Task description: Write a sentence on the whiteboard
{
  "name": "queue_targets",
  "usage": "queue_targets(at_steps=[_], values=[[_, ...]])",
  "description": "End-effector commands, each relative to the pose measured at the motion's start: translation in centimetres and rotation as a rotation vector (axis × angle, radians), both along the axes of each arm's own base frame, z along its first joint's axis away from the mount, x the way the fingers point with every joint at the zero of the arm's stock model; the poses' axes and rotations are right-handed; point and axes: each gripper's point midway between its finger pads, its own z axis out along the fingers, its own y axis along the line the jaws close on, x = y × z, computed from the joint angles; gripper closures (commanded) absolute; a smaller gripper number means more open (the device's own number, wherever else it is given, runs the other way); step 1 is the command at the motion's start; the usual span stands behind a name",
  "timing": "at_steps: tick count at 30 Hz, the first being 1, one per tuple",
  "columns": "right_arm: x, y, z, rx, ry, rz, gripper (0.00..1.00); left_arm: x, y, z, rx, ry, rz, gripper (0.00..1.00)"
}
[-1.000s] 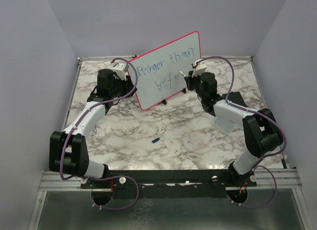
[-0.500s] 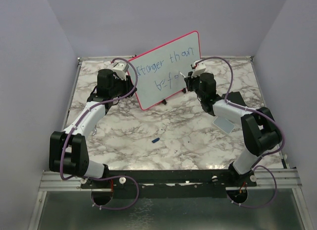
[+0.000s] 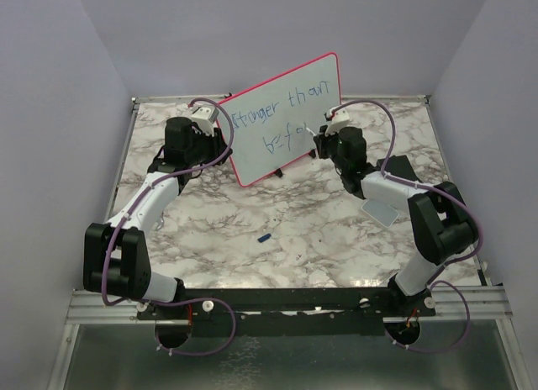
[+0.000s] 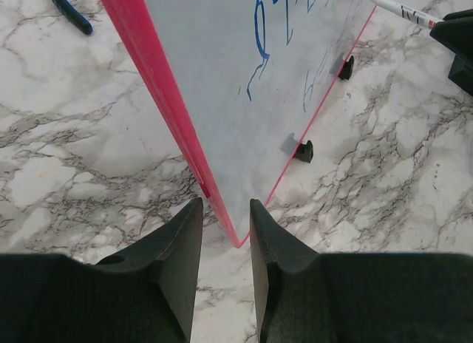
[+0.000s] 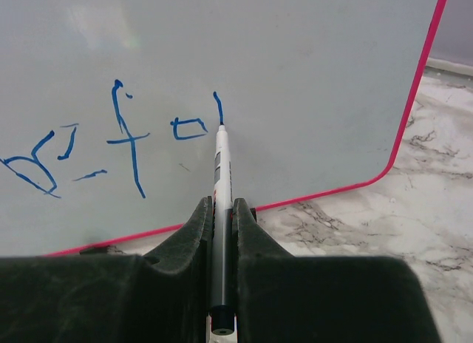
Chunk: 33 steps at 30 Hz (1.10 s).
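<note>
The whiteboard [image 3: 277,159], pink-red framed, stands tilted on two black feet at the back of the table. The sentence [image 3: 282,108] is in blue: "Stronger than" on the top row and a few letters on the second row [image 5: 133,136]. My left gripper [image 3: 220,131] is at the board's left edge. In the left wrist view its fingers [image 4: 224,204] close around the left edge of the board [image 4: 222,77]. My right gripper [image 5: 220,201] is shut on a white marker [image 5: 219,173]. The marker's tip touches the board [image 5: 295,55] at the bottom of a short blue stroke, right of the "o".
A small blue cap [image 3: 264,238] lies mid-table. A small grey pad [image 3: 380,212] and a black block [image 3: 402,166] sit by the right arm. A blue cable [image 4: 70,10] lies behind the board. Enclosure walls rise on three sides.
The right gripper and marker have shifted slightly along the second row. A short new blue stroke now stands after the "o". The left arm and board have not moved.
</note>
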Motion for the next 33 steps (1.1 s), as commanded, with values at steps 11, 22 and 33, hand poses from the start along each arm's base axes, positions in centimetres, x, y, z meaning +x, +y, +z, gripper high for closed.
queue_targets(at_steps=[11,22,33], values=[[-0.4,-0.4,-0.4,0.02,0.007,-0.014,0.99,-0.4,-0.5,1.3,-0.001,-0.051,-0.03,0.67],[0.8,-0.1,2.6,0.027,-0.06,-0.015,0.99,-0.4,-0.4,1.3,0.002,-0.054,-0.03,0.67],[1.1,-0.5,2.4,-0.008,-0.064,-0.035,0.99,-0.4,-0.4,1.5,0.003,-0.059,-0.028,0.67]])
